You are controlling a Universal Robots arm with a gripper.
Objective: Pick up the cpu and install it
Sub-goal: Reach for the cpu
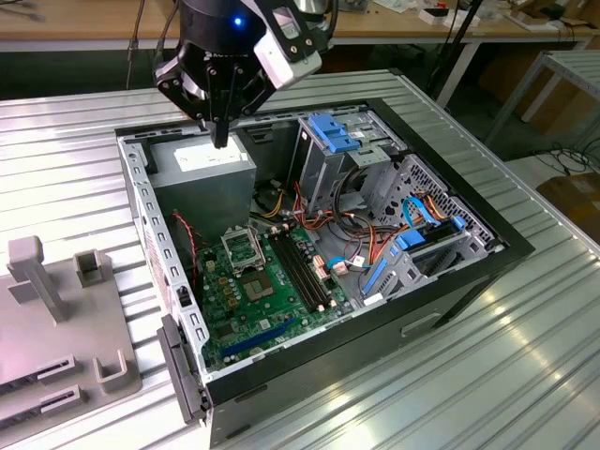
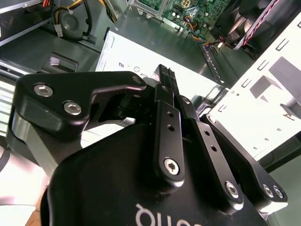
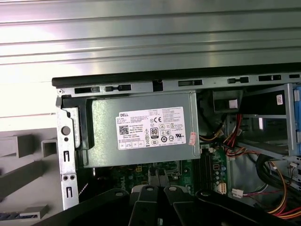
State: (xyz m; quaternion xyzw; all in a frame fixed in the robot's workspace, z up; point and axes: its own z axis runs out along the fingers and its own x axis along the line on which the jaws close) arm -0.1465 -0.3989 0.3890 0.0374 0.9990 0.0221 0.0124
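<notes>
Bench (image 1: 525,366): a ribbed metal top carrying an open computer case (image 1: 511,246) lying on its side, with a grey holder block (image 1: 52,323) beside it at the exterior view's left.
Arm: it hangs over the case corner far from the camera in the exterior view, pointing straight down.
End effector (image 1: 220,136): it is poised above the grey power supply (image 1: 202,167), clear of the supply's top; its fingers (image 2: 165,117) are drawn together at the tips in the second wrist view.
Hold: nothing is pinched between the tips.
cpu: I cannot tell where it lies, only that it is not between the fingers.
Socket frame (image 1: 246,251): a square metal frame on the green motherboard (image 1: 253,305), near the power supply and well apart from the end effector.
Memory slots (image 1: 302,274): long dark strips just beside the socket frame, towards the exterior view's right.
Drive cage (image 1: 333,131): metal with blue clips, at the far side of the case.
First wrist view: the labelled power supply (image 3: 141,134) lies ahead of the fingertips (image 3: 151,179), with the case rim and bench beyond.
</notes>
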